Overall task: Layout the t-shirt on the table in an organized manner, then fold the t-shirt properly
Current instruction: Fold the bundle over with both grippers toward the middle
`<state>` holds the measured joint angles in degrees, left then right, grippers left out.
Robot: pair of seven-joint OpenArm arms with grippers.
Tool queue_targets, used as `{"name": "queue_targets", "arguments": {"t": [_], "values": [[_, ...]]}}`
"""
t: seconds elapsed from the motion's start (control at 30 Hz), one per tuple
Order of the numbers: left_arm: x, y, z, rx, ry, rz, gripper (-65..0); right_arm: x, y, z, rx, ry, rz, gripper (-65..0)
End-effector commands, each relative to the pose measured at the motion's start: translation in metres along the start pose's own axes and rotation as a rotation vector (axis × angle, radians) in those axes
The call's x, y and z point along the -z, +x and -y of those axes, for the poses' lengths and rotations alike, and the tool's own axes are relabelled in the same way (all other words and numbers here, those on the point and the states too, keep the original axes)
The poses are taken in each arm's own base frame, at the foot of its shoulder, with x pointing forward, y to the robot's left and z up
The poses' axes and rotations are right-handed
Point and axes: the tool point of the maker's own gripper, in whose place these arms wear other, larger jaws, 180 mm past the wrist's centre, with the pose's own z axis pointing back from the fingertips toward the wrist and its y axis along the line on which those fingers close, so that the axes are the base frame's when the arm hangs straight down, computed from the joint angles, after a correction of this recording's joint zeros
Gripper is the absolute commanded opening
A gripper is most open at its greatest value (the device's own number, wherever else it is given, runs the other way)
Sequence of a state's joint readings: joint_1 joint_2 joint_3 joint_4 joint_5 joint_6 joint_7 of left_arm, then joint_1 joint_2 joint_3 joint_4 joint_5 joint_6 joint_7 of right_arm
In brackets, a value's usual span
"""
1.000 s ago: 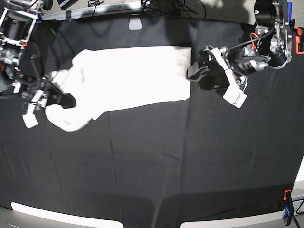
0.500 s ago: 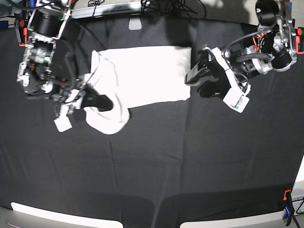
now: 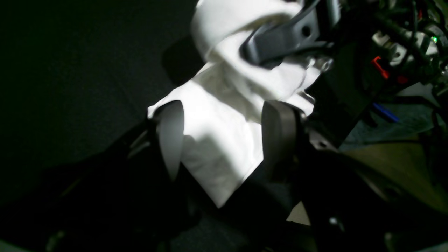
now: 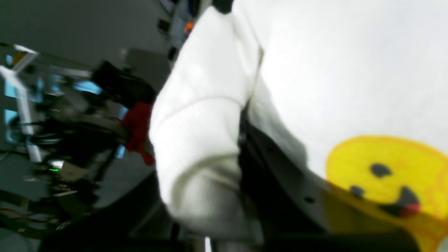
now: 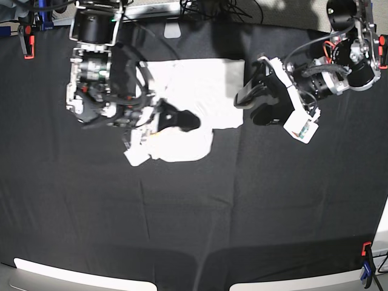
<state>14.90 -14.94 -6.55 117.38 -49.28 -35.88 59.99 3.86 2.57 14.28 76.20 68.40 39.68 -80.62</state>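
The white t-shirt (image 5: 206, 85) lies partly doubled over on the black table (image 5: 194, 206). My right gripper (image 5: 182, 120) is shut on its lifted end and holds that end over the shirt's middle. In the right wrist view the held cloth (image 4: 196, 147) drapes over a dark finger (image 4: 276, 171), and a yellow smiley print (image 4: 385, 168) shows. My left gripper (image 5: 247, 103) stands open at the shirt's right edge. From the left wrist view, its two fingers (image 3: 171, 136) frame a corner of the shirt (image 3: 220, 147), with the other gripper (image 3: 283, 38) beyond.
Red clamps sit at the table's far left corner (image 5: 25, 43) and far right corner (image 5: 382, 53). A red and blue clamp (image 5: 365, 262) is at the near right corner. Cables and a white tag (image 5: 173, 30) lie along the far edge.
My right gripper has carried the shirt's left end to the right, over the rest of the shirt, so the cloth now covers less width. The left gripper has hardly moved.
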Motion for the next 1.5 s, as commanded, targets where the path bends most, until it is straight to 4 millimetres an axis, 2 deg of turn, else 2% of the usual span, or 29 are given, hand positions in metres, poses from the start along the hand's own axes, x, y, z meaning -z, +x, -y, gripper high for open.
{"name": "queue_targets", "arguments": {"t": [0.0, 0.27, 0.37, 0.43, 0.5, 0.77, 0.87, 1.0, 1.1, 1.33, 1.4, 1.47], "values": [[-0.003, 0.013, 0.003, 0.023, -0.012, 0.046, -33.3, 0.003, 0.013, -0.007, -0.036, 0.011, 0.025, -65.0], [-0.003, 0.013, 0.003, 0.02, -0.01, 0.046, -33.2, 0.024, 0.01, -0.02, -0.021, 0.05, 0.031, -63.8], [-0.003, 0.013, 0.003, 0.02, -0.01, 0.046, -33.2, 0.03, 0.013, -0.03, -0.016, 0.096, 0.052, -48.2], [-0.003, 0.013, 0.003, 0.02, -0.01, 0.046, -33.2, 0.034, 0.015, -0.04, -0.018, 0.14, 0.06, -44.1], [-0.003, 0.013, 0.003, 0.02, -0.01, 0.046, -33.2, 0.04, 0.014, -0.049, -0.026, 0.176, 0.046, -44.0], [-0.003, 0.013, 0.003, 0.02, -0.01, 0.046, -33.2, 0.071, -0.015, -0.078, -0.08, 0.256, -0.109, -44.0], [-0.003, 0.013, 0.003, 0.02, -0.01, 0.045, -33.2, 0.077, -0.024, -0.08, -0.098, 0.25, -0.156, -44.0], [-0.003, 0.013, 0.003, 0.02, -0.01, 0.046, -33.2, 0.079, -0.033, -0.069, -0.178, 0.154, -0.236, -44.0], [-0.003, 0.013, 0.003, 0.02, -0.01, 0.046, -33.2, 0.074, -0.023, -0.074, -0.249, 0.12, -0.223, -44.0], [-0.003, 0.013, 0.003, 0.02, -0.01, 0.045, -33.2, 0.052, 0.022, -0.11, -0.478, 0.078, -0.1, -44.0], [-0.003, 0.013, 0.003, 0.02, -0.01, 0.045, -33.2, 0.042, 0.032, -0.105, -0.534, -0.009, -0.087, -44.0], [-0.003, 0.013, 0.003, 0.019, -0.011, 0.043, -33.2, 0.029, 0.041, -0.087, -0.561, -0.132, -0.084, -44.0]]}}
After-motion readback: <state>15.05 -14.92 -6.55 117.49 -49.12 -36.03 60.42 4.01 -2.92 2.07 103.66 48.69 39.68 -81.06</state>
